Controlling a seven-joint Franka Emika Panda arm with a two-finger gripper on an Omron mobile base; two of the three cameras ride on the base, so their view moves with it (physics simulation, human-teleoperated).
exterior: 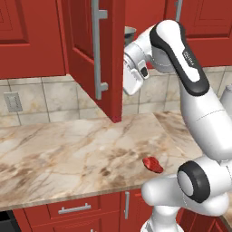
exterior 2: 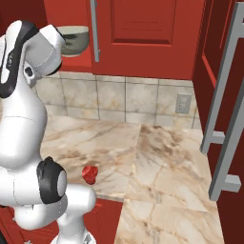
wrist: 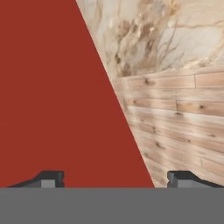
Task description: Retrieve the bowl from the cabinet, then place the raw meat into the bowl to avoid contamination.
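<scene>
In the hand view the two fingers (wrist: pixel 52 178) stand wide apart at the bottom edge with nothing between them, and before them is a flat red surface, probably the cabinet door (exterior: pixel 93 54); beside it the marble worktop (exterior: pixel 68 154) and a wooden floor show far below. The bowl (exterior 2: pixel 74 39) sits on the red shelf of the cabinet (exterior 2: pixel 143 33), behind the arm's upper joint in the right base view; only its rim peeks past the door edge in the left base view. The raw meat (exterior: pixel 152 164) lies on the worktop near the front edge, well apart from the bowl. I judge the step is pushing the cabinet door further open from its inner side. To do it well, the hand should press against the door's inner side and swing it outward, away from the shelf opening.
</scene>
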